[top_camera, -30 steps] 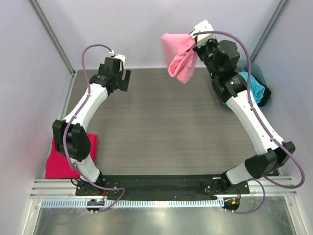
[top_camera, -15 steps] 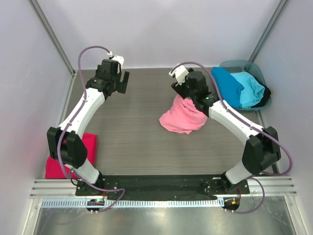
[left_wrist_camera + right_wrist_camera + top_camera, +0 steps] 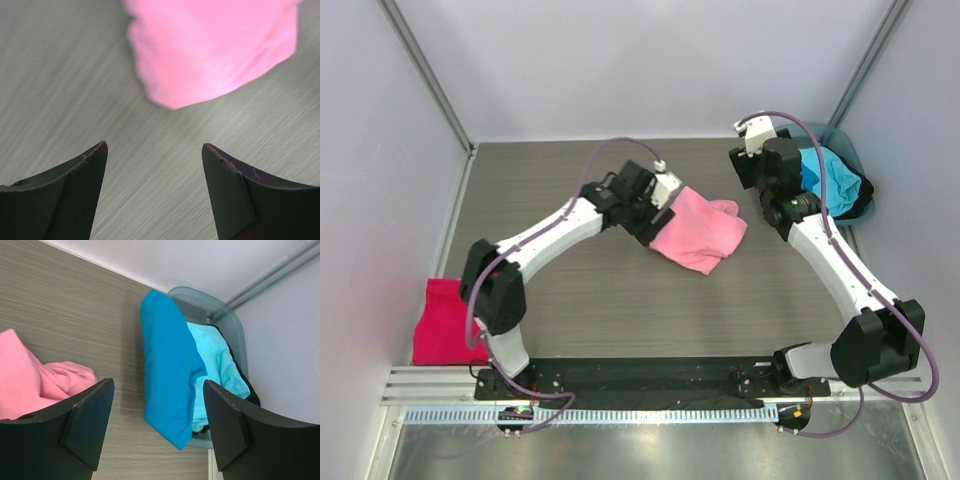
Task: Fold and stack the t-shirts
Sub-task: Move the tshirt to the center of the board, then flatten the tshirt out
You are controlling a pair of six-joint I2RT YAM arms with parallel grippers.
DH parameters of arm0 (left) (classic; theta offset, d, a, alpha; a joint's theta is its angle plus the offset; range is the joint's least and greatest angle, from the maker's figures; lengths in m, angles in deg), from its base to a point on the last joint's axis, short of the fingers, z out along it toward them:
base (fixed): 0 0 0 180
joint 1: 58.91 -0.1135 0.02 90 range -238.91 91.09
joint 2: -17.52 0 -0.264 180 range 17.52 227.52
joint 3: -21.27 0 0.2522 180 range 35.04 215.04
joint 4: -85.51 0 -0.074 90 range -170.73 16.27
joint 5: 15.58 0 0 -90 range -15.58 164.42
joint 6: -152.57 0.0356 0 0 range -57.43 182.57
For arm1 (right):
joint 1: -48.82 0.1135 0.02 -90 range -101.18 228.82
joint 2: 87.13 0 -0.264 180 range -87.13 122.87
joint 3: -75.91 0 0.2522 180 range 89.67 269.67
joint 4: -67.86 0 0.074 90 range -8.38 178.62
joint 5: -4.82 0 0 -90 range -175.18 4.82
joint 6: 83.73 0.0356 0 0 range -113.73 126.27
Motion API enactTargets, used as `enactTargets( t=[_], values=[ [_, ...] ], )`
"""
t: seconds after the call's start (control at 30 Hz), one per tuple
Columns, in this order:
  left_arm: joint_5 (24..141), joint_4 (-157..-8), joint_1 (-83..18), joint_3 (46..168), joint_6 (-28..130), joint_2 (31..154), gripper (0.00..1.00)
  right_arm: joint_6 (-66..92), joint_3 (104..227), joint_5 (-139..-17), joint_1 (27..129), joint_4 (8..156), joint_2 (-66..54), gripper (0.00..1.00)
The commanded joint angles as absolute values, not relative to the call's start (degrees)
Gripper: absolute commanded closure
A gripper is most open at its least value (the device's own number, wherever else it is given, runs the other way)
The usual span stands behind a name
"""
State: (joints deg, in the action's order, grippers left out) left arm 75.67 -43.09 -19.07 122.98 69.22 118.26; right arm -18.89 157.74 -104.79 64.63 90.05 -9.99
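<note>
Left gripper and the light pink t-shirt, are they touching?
Apart. The left wrist view shows bare table between the left gripper and the light pink t-shirt.

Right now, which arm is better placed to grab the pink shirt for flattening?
Left. The left claw, open and empty, hovers just short of the pink shirt. The right claw, also open, is farther off, near the tub of blue shirts.
</note>
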Motion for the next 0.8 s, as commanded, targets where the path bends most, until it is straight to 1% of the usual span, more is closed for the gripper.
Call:
enactTargets(
  t=[0.0,0.13,0.2,0.37,0.4,0.43,0.5,0.53,0.57,0.6,0.73,0.77],
  values=[
    [78.98,-42.15,-17.17,128.27,68.90,124.55,0.23,-16.93,157.45,-106.71,64.03,91.20,-13.47,0.23],
    [78.72,-40.57,-16.19,134.34,67.14,132.11,0.24,-17.28,154.89,-107.15,63.94,93.04,-17.69,0.23],
    [78.28,-39.51,-16.19,137.58,66.70,135.53,0.27,-17.19,153.92,-107.32,63.85,93.66,-18.75,0.23],
    [79.16,-38.99,-16.19,139.71,66.87,138.98,0.35,-17.19,152.07,-106.98,63.32,93.84,-20.42,0.23],
    [79.68,-38.72,-16.19,139.97,66.61,139.24,0.39,-17.11,151.90,-106.89,63.24,93.75,-20.34,0.23],
    [80.12,-38.37,-16.19,140.06,66.52,139.42,0.50,-17.02,151.81,-106.62,63.15,93.75,-20.34,0.23],
    [81.27,-38.20,-16.19,139.80,66.17,139.07,0.61,-16.93,151.89,-106.18,63.06,93.22,-19.90,0.24],
    [81.36,-37.93,-16.19,139.71,66.26,138.72,0.77,-16.76,151.89,-106.01,62.97,92.96,-19.72,0.24],
    [81.18,-37.84,-16.19,139.54,66.26,138.46,0.90,-16.67,151.98,-105.83,63.15,92.61,-19.46,0.24],
    [80.75,-37.76,-16.28,139.45,66.17,138.10,1.00,-16.58,152.16,-105.66,63.06,92.52,-19.28,0.24],
    [78.82,-38.02,-16.28,138.66,67.66,133.72,1.00,-16.49,152.42,-105.13,63.06,91.91,-18.93,0.25],
    [78.11,-37.93,-16.28,138.66,68.45,131.01,1.00,-16.58,152.51,-105.04,63.06,91.90,-18.75,0.25]
  ],
)
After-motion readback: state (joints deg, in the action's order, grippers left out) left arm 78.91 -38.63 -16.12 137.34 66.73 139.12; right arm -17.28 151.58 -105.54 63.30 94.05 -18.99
